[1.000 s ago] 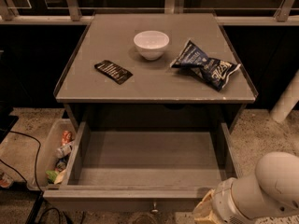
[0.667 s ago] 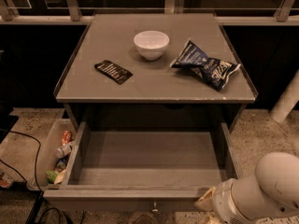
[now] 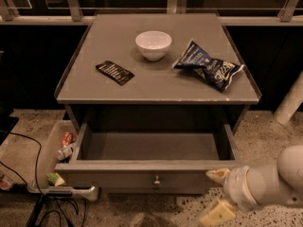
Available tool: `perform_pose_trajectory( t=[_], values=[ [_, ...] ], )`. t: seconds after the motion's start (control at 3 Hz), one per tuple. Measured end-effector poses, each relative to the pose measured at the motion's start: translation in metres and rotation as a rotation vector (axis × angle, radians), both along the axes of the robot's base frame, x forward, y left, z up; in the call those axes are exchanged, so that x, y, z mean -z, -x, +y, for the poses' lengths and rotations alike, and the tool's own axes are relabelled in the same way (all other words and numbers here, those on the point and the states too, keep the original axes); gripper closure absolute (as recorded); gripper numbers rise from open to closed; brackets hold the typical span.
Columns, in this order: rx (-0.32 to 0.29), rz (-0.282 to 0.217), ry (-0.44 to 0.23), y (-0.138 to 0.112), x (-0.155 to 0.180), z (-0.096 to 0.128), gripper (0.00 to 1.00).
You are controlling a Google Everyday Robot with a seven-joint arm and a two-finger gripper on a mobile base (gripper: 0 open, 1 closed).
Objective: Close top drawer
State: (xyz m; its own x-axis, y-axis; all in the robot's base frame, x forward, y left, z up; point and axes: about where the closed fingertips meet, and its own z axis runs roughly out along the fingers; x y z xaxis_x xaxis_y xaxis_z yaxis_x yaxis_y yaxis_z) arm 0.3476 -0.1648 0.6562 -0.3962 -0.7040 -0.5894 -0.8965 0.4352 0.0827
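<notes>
Top drawer (image 3: pixel 118 179): you have it pulled well out of the cabinet (image 3: pixel 156 86), its grey inside in plain sight and its round knob (image 3: pixel 156 179) at the middle of the front panel, facing the camera.

And where is your gripper (image 3: pixel 217 194)?

Low at the right, in front of the drawer's right front corner, at the end of the pale arm (image 3: pixel 279 178). Its fingers (image 3: pixel 218 175) are spread apart and grip nothing. The upper one lies over the right end of the front panel, and the lower one hangs below it, over the speckled floor (image 3: pixel 265 136). You cannot tell from this view whether the upper finger touches the panel.

What do you have on top of the cabinet?

A white bowl (image 3: pixel 153 44) toward the back, a dark blue bag (image 3: pixel 208 66) just to its right and a black packet (image 3: pixel 115 72) lying flat to its left, none of them touching.

And beside the cabinet?

A bin (image 3: pixel 45 155) on the floor at the left, close to the drawer's side, with small packets in it.
</notes>
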Motion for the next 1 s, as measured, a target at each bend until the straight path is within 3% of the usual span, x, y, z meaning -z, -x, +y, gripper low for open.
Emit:
perform_pose_trajectory(
  t=[0.33, 0.67, 1.0],
  values=[
    [0.037, -0.055, -0.092, -0.042, -0.001, -0.010, 0.42],
    [0.075, -0.095, -0.120, -0.085, 0.002, -0.020, 0.65],
    [0.099, -0.127, -0.103, -0.111, -0.004, -0.027, 0.88]
  ],
)
